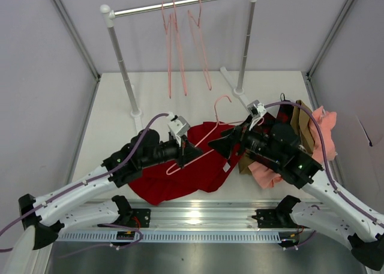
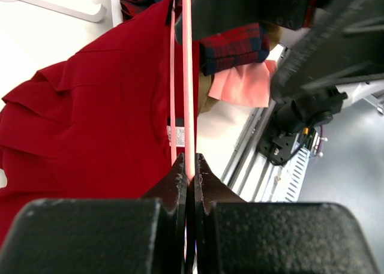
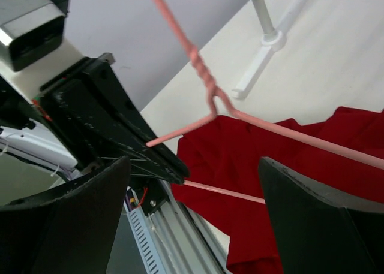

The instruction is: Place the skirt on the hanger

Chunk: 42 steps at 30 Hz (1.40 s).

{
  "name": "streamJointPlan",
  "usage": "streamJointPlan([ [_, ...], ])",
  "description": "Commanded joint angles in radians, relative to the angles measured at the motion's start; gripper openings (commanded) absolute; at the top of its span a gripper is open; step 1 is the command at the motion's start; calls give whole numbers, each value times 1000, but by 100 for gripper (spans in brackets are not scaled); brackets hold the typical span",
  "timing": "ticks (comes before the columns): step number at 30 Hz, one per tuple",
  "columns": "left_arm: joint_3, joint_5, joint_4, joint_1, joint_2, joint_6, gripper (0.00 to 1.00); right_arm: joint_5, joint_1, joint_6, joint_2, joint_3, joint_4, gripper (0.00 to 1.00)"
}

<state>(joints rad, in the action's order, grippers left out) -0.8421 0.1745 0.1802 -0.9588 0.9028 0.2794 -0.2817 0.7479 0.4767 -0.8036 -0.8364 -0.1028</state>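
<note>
The deep-red skirt (image 1: 174, 178) lies crumpled on the table between the two arms. A salmon-pink wire hanger (image 1: 222, 97) slants above it, hook toward the rack. My left gripper (image 1: 193, 151) is shut on the hanger's wire (image 2: 188, 76), which runs straight out from between the closed jaws over the skirt (image 2: 90, 124). My right gripper (image 1: 225, 143) faces the left one from the right, open wide. In its wrist view the hanger's twisted neck (image 3: 202, 70) and lower bar cross between the spread fingers (image 3: 96, 208) without touching them, above the skirt (image 3: 270, 160).
A clothes rack (image 1: 180, 4) stands at the back with three more pink hangers (image 1: 177, 46); its white feet (image 1: 231, 82) rest on the table. A pile with a plaid garment (image 2: 234, 46) and a salmon garment (image 1: 324, 121) lies right. A metal rail (image 1: 198, 214) runs along the near edge.
</note>
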Motion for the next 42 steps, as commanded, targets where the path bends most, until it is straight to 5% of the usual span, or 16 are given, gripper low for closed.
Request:
streamJointPlan([
  [1,-6,-35,-153,-15,8,4,0,62,25,36,23,29,205,94],
  [7,-22,-82,-174,-57,84,-2,0,193,42,132,-34,71,253,86],
  [13,-9,-130,-223,-84,123,6,0,258,62,264,-89,100,307,63],
  [21,5,-133,-246,-89,125,17,2,406,110,361,-68,135,219,22],
  [23,0,-112,-240,-90,145,33,5,444,128,385,-52,158,224,0],
  [25,0,-105,-217,-93,148,58,16,478,134,410,-37,165,192,0],
  [31,40,-184,-96,-109,-8,132,74,535,131,349,20,181,127,0],
  [34,64,-297,8,-109,-114,208,84,530,125,326,32,195,117,0],
  [42,198,-443,267,-110,-351,461,84,477,64,289,0,230,176,0],
])
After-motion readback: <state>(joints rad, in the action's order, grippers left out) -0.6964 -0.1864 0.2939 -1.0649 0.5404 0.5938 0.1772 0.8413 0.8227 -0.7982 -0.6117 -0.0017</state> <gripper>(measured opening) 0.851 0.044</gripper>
